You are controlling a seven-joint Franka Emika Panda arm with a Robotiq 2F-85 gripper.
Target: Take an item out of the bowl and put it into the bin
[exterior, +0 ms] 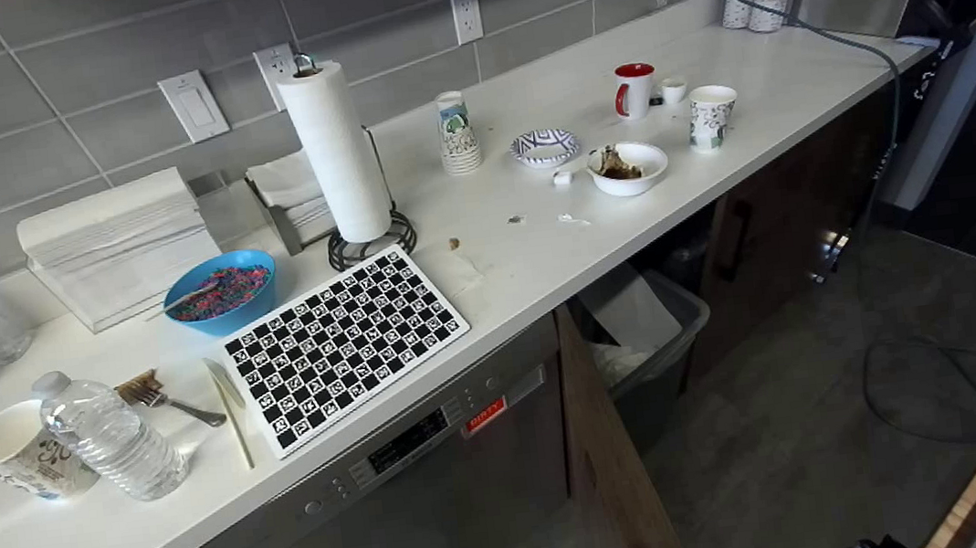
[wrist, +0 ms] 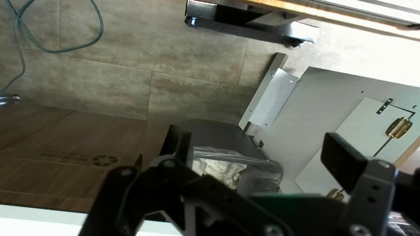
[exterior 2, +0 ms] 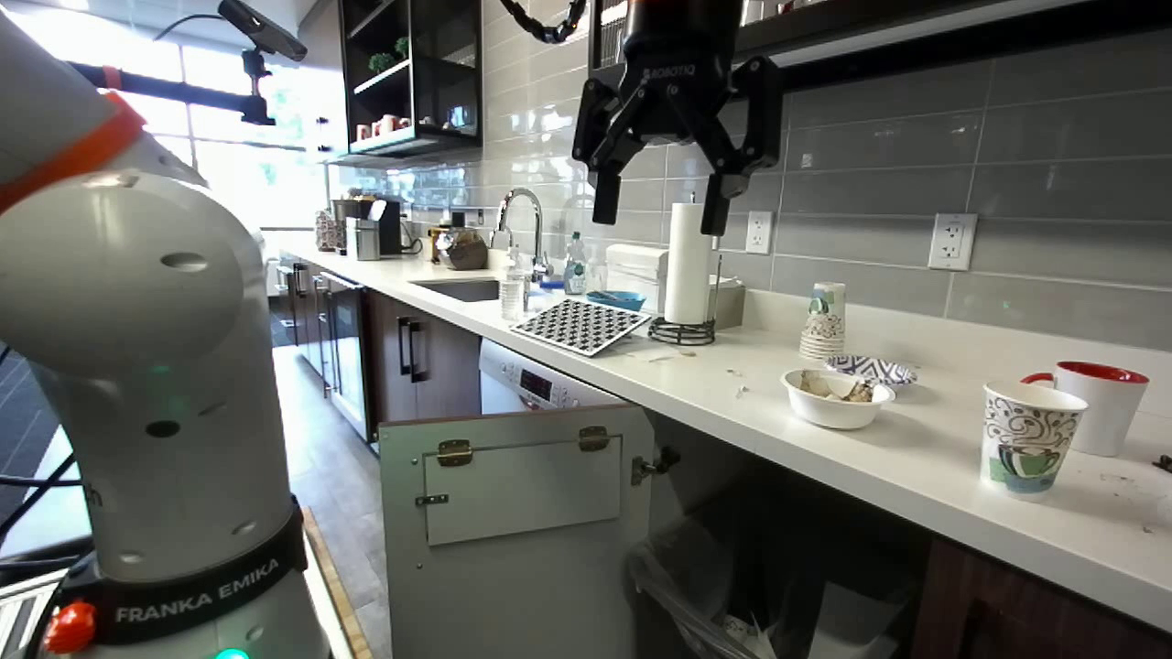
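The small white bowl (exterior: 630,185) stands on the counter near its front edge, also in an exterior view (exterior 2: 835,414). The item, a dark brown lump (exterior: 616,167), lies in it with lighter scraps; it looks paler in an exterior view (exterior 2: 859,392). The grey bin (exterior: 694,324) with a see-through liner stands under the counter, partly hidden, with white paper inside. It also shows in an exterior view (exterior 2: 673,609) and the wrist view (wrist: 218,134). My gripper (exterior 2: 661,209) is open and empty, high above the counter's front; its fingers (wrist: 262,154) are apart in the wrist view.
An open cabinet door (exterior 2: 513,558) stands out before the bin. A paper cup (exterior: 712,121), a red-rimmed mug (exterior: 636,93) and a patterned bowl (exterior: 545,148) stand around the white bowl. A paper towel roll (exterior 2: 685,265), checkered board (exterior: 349,345) and blue bowl (exterior: 226,317) are further along.
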